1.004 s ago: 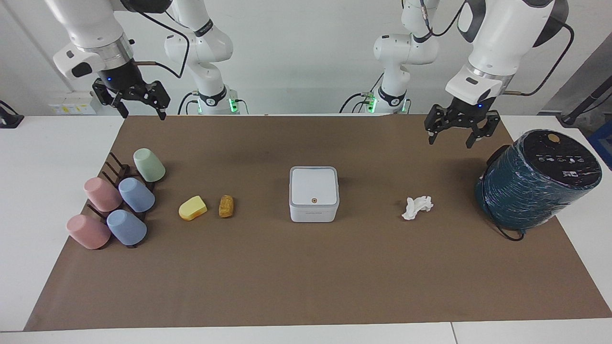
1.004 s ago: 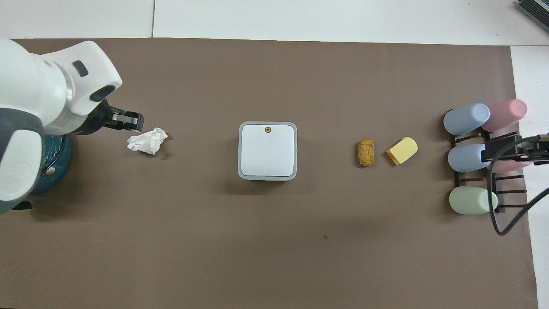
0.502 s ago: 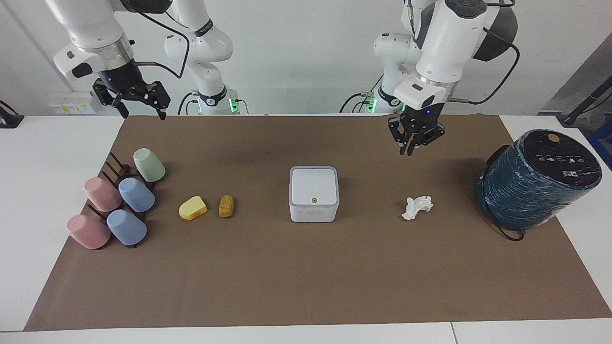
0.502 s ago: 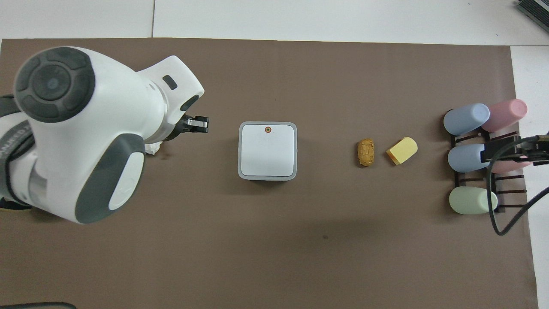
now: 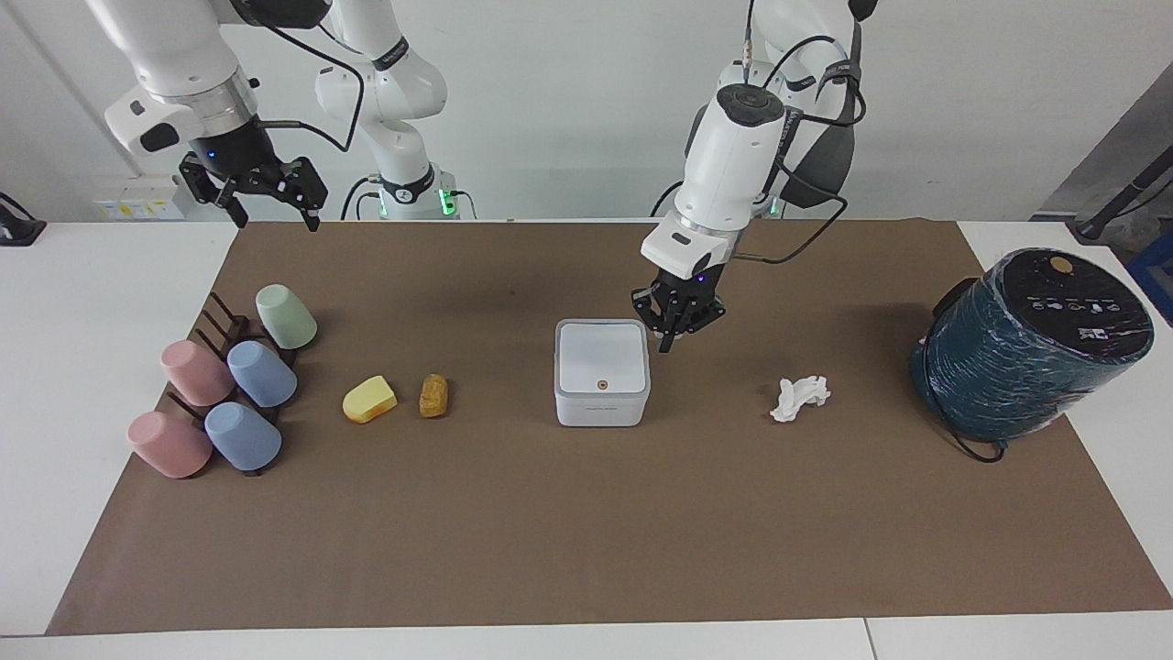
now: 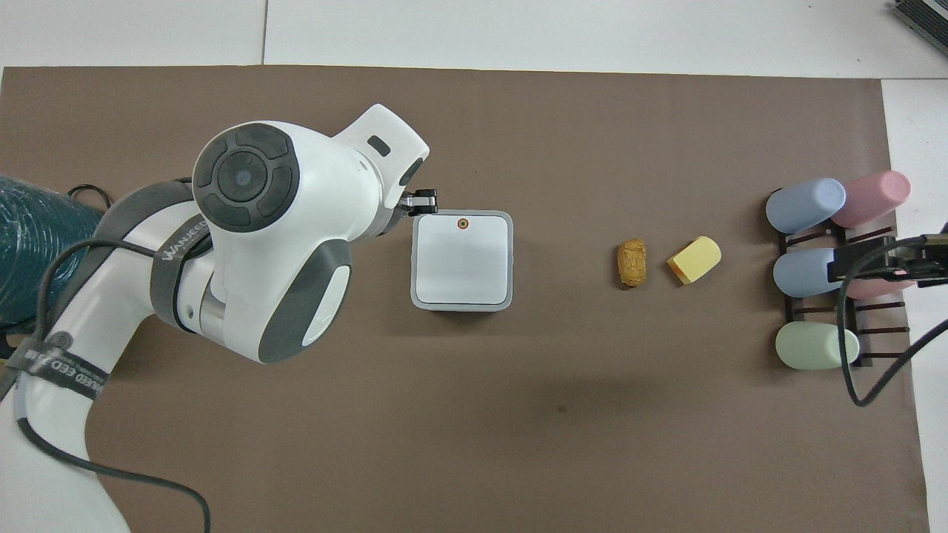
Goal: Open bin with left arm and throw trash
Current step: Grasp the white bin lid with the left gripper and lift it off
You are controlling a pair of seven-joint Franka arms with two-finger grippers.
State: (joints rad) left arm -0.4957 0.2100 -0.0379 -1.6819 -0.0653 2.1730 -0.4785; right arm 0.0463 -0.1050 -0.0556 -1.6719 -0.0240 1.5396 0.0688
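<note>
- Two arms: the right end effector (image 5: 266, 188), fingers spread, waits over the surface's (image 5: 586, 550) edge.
- Bin (image 5: 601, 371), mid-surface, lid down.
- Left end effector (image 5: 676, 325), clenched, beside the bin's 2 o'clock corner; descending there could shove it.
- Tissue (image 5: 799, 397), wedge (image 5: 369, 400), crust (image 5: 433, 395) lie untouched.

Robotics lab, two white robot arms (image 5: 733, 165) mounted at a white table (image 5: 82, 302), bare walls, loose cables

Pretty bright, even light from above; only soft, faint shadows on the tabletop (image 5: 586, 550). No glare, everything's sharp, no obvious edge warping.
</note>
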